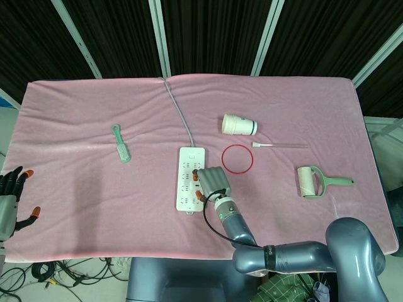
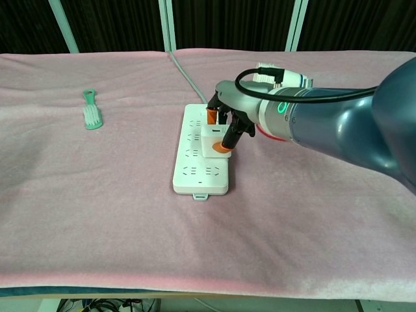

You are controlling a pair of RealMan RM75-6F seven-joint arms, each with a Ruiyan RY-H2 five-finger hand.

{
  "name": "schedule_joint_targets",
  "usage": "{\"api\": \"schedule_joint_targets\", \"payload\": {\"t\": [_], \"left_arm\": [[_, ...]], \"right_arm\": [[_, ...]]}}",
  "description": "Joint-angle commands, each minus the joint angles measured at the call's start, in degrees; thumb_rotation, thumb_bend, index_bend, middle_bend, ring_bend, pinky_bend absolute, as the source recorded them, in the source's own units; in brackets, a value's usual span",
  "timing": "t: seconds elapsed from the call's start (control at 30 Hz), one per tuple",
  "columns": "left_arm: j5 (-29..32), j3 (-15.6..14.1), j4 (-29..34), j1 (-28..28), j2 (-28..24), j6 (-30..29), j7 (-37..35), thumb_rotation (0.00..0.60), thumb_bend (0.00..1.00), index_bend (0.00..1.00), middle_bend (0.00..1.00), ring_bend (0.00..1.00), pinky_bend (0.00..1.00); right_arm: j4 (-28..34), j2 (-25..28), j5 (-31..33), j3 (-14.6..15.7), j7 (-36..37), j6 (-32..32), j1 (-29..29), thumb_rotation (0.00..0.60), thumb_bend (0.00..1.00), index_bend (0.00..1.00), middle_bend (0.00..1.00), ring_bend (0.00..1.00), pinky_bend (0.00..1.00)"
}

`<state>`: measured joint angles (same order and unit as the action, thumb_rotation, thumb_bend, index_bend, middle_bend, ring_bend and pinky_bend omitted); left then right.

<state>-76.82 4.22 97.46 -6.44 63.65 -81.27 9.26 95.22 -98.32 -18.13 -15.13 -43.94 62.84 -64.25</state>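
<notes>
Hanging off the near-left edge of the pink-cloth-covered counter (image 1: pixel 75 189), the left robot hand (image 1: pixel 11 198) holds nothing, its dark orange-tipped fingers spread. Further in lies a small green plastic brush (image 1: pixel 121 143). At the middle, a white rectangular power strip (image 2: pixel 201 149) lies flat, its grey cable (image 1: pixel 179 110) running to the far edge. The right robot hand (image 2: pixel 226 123) grips a white square plug adapter (image 2: pixel 212 141) sitting on the strip's right side. Just beyond lie a thin red ring (image 1: pixel 237 158), a tipped white paper cup (image 1: pixel 239 124), a thin clear stick (image 1: pixel 280 145), then a green-handled lint roller (image 1: pixel 318 181).
</notes>
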Motion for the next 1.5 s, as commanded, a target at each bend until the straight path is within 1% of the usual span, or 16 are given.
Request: {"api": "schedule_joint_targets", "payload": {"t": [0.03,0.17,0.43,0.67,0.9,1.13,1.5], "left_arm": [[0.06,0.03,0.01,0.0,0.0,-0.02,0.04,0.6,0.31,0.09,0.0,0.0,0.0],[0.13,0.05,0.06,0.01,-0.02,-0.03,0.11,0.6,0.31,0.09,0.0,0.0,0.0],[0.3,0.01,0.1,-0.03,-0.07,0.13,0.31,0.6,0.31,0.09,0.0,0.0,0.0],[0.56,0.0,0.22,-0.02,-0.18,0.26,0.51,0.6,0.31,0.09,0.0,0.0,0.0],[0.68,0.04,0.25,-0.08,-0.17,0.31,0.71,0.6,0.31,0.09,0.0,0.0,0.0],[0.67,0.04,0.24,-0.04,-0.22,0.24,0.62,0.6,0.31,0.09,0.0,0.0,0.0],[0.75,-0.01,0.29,-0.09,-0.2,0.31,1.0,0.6,0.31,0.09,0.0,0.0,0.0]], "right_arm": [[-0.91,-0.7,-1.03,-0.13,1.13,0.02,0.38,0.6,0.54,1.0,0.86,0.82,0.57],[-2.28,-1.53,-1.42,0.04,1.43,0.26,0.56,0.6,0.53,1.0,0.86,0.82,0.57],[-2.6,-1.71,-1.33,1.01,1.15,-1.07,0.9,0.6,0.53,1.0,0.86,0.82,0.57],[-3.11,-2.2,-2.15,0.94,1.64,-2.44,0.8,0.6,0.53,1.0,0.87,0.83,0.57],[-4.05,-3.51,-4.48,1.48,1.76,-2.69,0.54,0.6,0.53,1.0,0.88,0.84,0.57],[-6.03,-4.64,-4.32,1.35,0.28,-2.84,-0.51,0.6,0.53,1.0,0.88,0.85,0.58],[-5.12,-4.09,-3.52,2.34,-2.05,-2.86,-0.83,0.6,0.53,1.0,0.89,0.85,0.58]]}}
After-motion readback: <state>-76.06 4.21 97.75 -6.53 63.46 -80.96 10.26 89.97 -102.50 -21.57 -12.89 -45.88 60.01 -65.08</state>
